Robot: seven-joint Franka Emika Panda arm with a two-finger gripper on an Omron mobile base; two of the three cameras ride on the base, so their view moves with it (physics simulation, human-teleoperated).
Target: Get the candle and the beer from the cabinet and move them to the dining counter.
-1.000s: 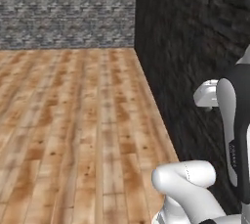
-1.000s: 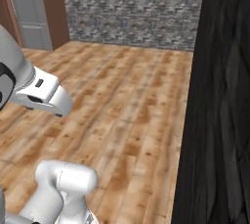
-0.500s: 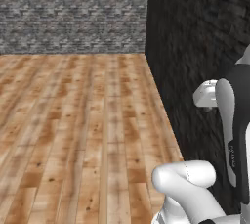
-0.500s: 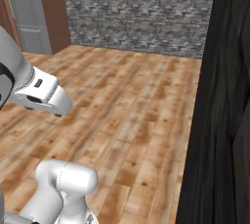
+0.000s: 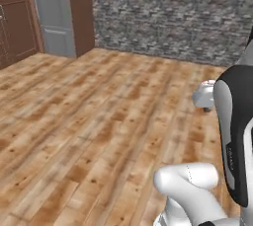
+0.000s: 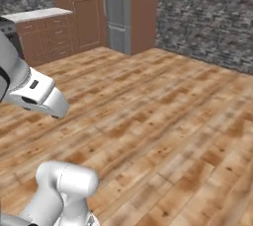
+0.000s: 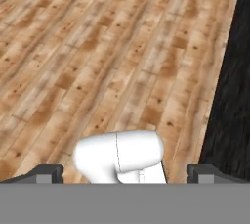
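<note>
The robot's hand has its two dark fingertips spread wide apart with nothing between them, pointing down over a brown wooden plank floor. At the far left stand brown wooden panelled cabinets, a tall grey refrigerator, and a grey stone wall. Candle and beer cannot be made out.
</note>
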